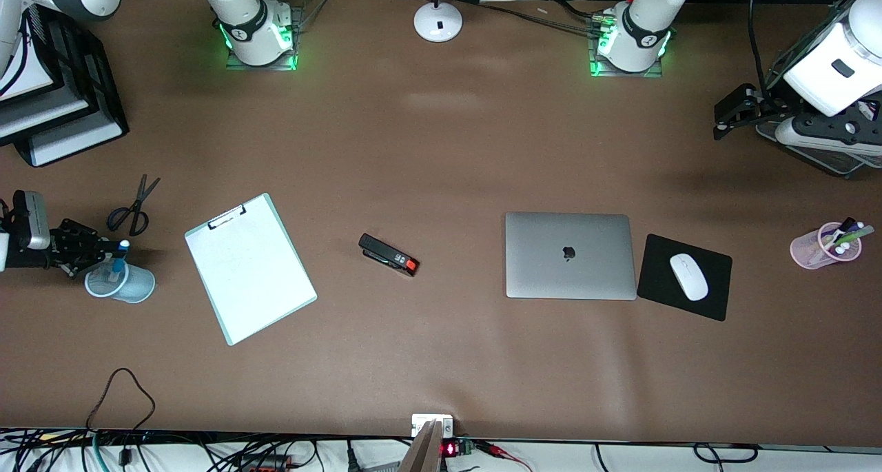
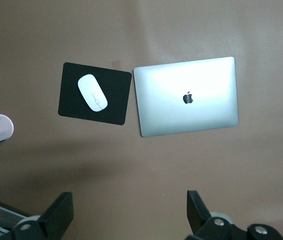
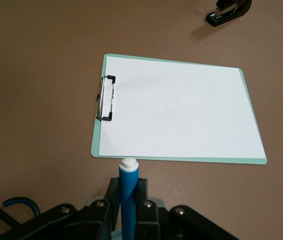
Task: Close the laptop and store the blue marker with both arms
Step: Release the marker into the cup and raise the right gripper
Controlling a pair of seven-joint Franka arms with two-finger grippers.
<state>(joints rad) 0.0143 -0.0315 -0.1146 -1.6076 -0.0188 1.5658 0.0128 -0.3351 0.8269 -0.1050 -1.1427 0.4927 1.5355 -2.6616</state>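
over blue cup [image 1: 120,282]: marker-gripping right pincer [image 1: 103,253]

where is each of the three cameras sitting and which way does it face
Front view: high across the table, facing both arm bases; shows the closed laptop, clipboard, and the right pincer holding the blue marker over the blue cup.
Left wrist view: on the left arm, looking down at the laptop and mouse pad; its own open left pincer shows.
Right wrist view: on the right arm, facing the clipboard; its pincer grips the marker.
Shared: front and left wrist both see the laptop.
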